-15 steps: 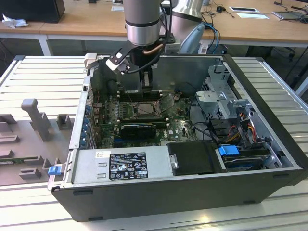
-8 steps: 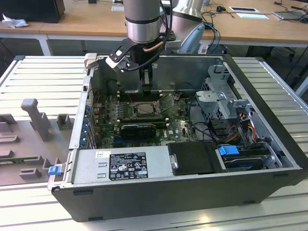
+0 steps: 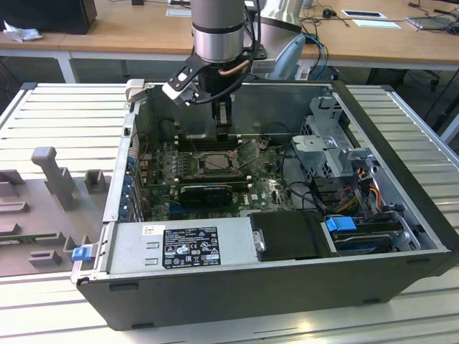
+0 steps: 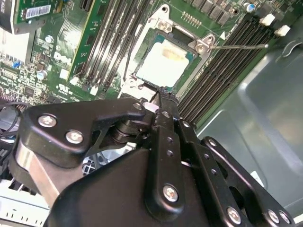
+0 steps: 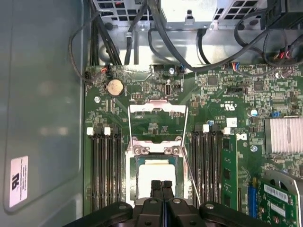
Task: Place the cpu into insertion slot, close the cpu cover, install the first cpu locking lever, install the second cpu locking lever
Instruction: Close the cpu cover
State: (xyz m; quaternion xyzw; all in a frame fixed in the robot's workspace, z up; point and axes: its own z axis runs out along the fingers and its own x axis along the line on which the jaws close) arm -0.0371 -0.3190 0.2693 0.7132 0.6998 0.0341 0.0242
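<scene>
The cpu (image 5: 154, 176) (image 4: 165, 61) lies flat in the insertion slot (image 5: 134, 165) (image 3: 215, 162), pale top up. Behind the slot, the cpu cover (image 5: 157, 108) (image 3: 249, 149) is swung back on its hinge, with green board showing through its window. Two thin locking levers (image 5: 191, 179) (image 4: 236, 46) stick out unlatched beside the slot. My gripper (image 5: 161, 187) (image 4: 161, 94) (image 3: 224, 132) hangs some way above the slot. Its fingertips are pressed together with nothing between them.
Memory slots (image 5: 105, 165) flank the socket on both sides. A black graphics card (image 3: 206, 192), the power supply (image 3: 179, 247) and a drive cage (image 3: 330, 154) with cables crowd the case. A grey case wall (image 5: 42, 118) stands close beside the board.
</scene>
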